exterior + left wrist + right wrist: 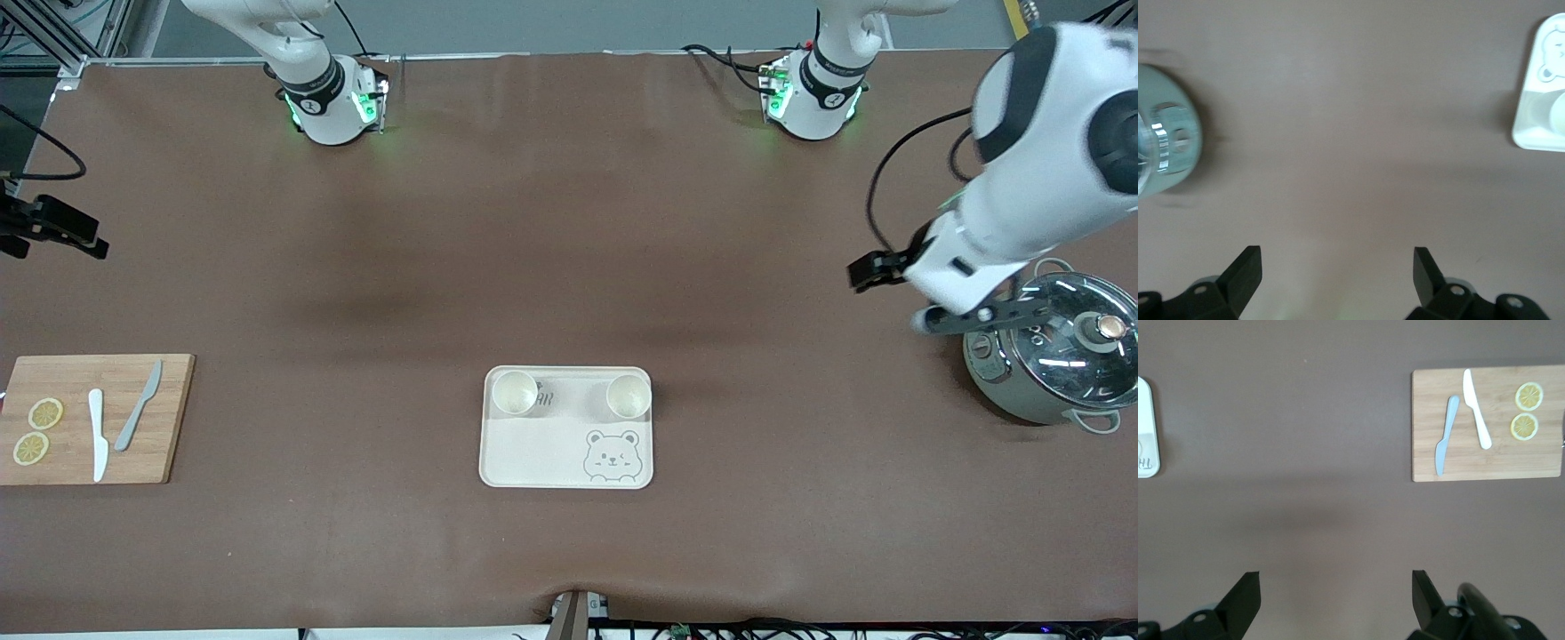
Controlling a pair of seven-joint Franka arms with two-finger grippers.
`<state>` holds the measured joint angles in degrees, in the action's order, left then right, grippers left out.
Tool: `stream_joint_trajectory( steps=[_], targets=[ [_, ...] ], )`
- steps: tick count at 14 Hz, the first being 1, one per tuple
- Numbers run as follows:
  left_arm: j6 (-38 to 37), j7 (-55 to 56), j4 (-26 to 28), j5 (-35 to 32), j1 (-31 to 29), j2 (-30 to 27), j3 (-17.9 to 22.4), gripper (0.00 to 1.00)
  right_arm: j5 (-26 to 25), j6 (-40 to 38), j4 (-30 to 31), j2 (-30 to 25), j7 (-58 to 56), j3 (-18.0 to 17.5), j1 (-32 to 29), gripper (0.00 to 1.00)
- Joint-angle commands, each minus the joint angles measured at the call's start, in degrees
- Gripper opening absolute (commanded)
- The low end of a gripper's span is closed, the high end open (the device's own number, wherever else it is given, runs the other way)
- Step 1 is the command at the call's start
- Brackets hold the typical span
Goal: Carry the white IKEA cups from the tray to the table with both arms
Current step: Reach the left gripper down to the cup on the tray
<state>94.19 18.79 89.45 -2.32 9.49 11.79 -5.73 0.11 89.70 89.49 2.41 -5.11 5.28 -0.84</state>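
Two white IKEA cups stand upright on the bear-printed tray [542, 453], along its edge farther from the front camera: one [515, 392] toward the right arm's end, one [629, 396] toward the left arm's end. My left gripper [982, 316] is open and empty, up in the air beside the pot; in the left wrist view [1338, 273] only bare table lies between its fingertips. My right gripper [62, 233] is open and empty, high over the right arm's end of the table, above the cutting board's side; the right wrist view [1336, 597] shows bare table under it.
A grey-green pot with glass lid [1053, 360] stands at the left arm's end, also in the left wrist view [1165, 143]. A wooden cutting board [169, 418] with two knives and two lemon slices lies at the right arm's end, also in the right wrist view [1485, 463].
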Motion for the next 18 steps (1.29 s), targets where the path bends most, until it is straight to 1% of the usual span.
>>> stream_joint_trajectory(
  steps=[1,3,8,10,13,14,16,17,18],
  targets=[
    [5.71,6.23,-1.21,0.65,3.68,5.5,0.02,1.0,2.51,-0.23,-1.77,5.5,-0.42,-0.27,-0.74,1.0],
    [9.85,10.19,-1.21,0.21,6.75,8.23,0.02,1.0,3.23,-0.4,-1.95,5.5,-0.34,-0.19,-1.0,1.0],
    [20.92,18.8,-1.3,0.47,10.63,15.26,0.02,1.0,3.23,-0.75,-2.74,6.46,-0.16,-0.1,-1.18,1.0],
    [24.97,21.1,-1.38,0.47,11.51,18.42,0.02,1.0,3.23,-0.75,-2.56,7.16,-0.07,-0.1,-1.27,1.0],
    [34.01,21.9,-1.47,1.0,12.04,22.65,-0.07,1.0,2.97,-1.97,-2.56,8.66,0.1,-0.01,-1.97,1.0],
    [35.52,21.9,-1.82,1.08,13.0,23.88,-0.07,1.0,3.05,-2.77,-2.56,8.75,0.37,-0.01,-1.97,1.0],
    [36.06,22.16,-4.19,1.09,13.97,26.52,-0.07,1.0,3.23,-4.35,-2.83,8.66,5.35,-0.18,-1.19,1.0],
    [36.06,22.51,-5.5,1.09,14.58,27.92,-0.07,1.0,3.23,-6.97,-2.83,8.75,6.42,-0.36,-0.83,1.0],
    [36.32,22.86,-6.56,1.09,15.2,29.06,-0.07,1.0,3.23,-7.43,-3.09,9.45,6.52,-0.45,0.04,1.0]
  ],
)
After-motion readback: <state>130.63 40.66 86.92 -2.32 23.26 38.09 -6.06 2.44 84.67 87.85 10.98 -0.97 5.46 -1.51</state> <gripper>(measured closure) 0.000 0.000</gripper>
